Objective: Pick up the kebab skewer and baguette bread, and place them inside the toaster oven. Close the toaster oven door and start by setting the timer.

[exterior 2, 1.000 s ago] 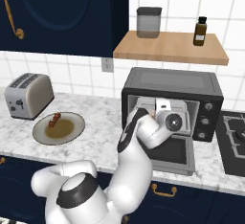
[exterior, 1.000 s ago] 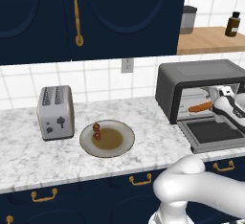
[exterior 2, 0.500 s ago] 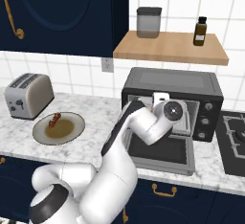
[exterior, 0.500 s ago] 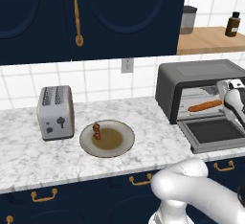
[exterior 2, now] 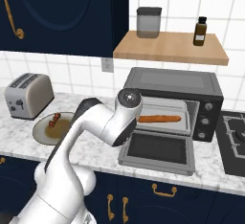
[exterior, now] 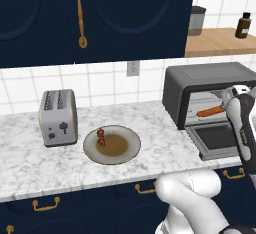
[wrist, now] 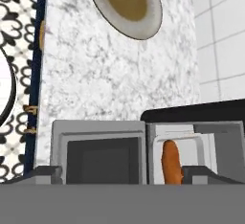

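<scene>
Right base view had the baguette bread (exterior 2: 160, 118) lying on the rack inside the toaster oven (exterior 2: 173, 102), with the toaster oven door (exterior 2: 158, 151) dropped flat open. The kebab skewer (exterior 2: 53, 119) sat on the plate (exterior 2: 44, 133). Gripper (wrist: 119, 173) jaws were spread wide, holding nothing

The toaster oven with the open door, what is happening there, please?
The robot arm is loading the toaster oven. The baguette bread lies inside on the rack, and the toaster oven door hangs down open. The gripper is open and holds nothing, just in front of the oven. The kebab skewer is not yet loaded: it lies on the plate on the counter, beside the silver toaster.
</scene>
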You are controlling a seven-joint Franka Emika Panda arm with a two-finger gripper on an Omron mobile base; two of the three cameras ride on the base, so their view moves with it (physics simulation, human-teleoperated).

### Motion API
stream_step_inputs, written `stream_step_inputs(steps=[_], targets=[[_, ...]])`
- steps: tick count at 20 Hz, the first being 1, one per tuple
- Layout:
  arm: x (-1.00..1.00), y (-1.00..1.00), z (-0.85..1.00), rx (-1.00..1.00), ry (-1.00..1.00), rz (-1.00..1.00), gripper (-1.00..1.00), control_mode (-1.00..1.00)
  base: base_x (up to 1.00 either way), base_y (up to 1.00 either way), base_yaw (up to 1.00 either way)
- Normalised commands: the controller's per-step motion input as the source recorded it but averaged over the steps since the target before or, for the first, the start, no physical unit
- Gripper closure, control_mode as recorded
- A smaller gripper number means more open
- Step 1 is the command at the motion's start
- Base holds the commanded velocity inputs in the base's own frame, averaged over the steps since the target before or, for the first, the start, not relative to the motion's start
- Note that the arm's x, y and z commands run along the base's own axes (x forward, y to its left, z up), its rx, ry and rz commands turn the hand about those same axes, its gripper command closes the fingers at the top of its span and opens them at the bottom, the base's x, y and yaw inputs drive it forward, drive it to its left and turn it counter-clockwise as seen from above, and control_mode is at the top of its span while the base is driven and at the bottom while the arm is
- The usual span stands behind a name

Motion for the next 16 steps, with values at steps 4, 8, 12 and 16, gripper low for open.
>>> stream_step_inputs(steps=[4, 8, 12, 16], targets=[[-0.59, 0.99, 0.12, 0.05, 0.11, -0.3, -1.0, -1.0, 0.0, 0.0, 0.0], [-0.24, 0.89, 0.08, 0.08, 0.11, -0.33, -1.0, -1.0, 0.0, 0.0, 0.0], [-0.03, 0.88, 0.0, 0.17, 0.04, -0.35, -1.0, -1.0, 0.0, 0.0, 0.0], [0.0, 1.0, 0.0, 0.24, 0.0, -0.37, -1.0, -1.0, 0.0, 0.0, 0.0]])
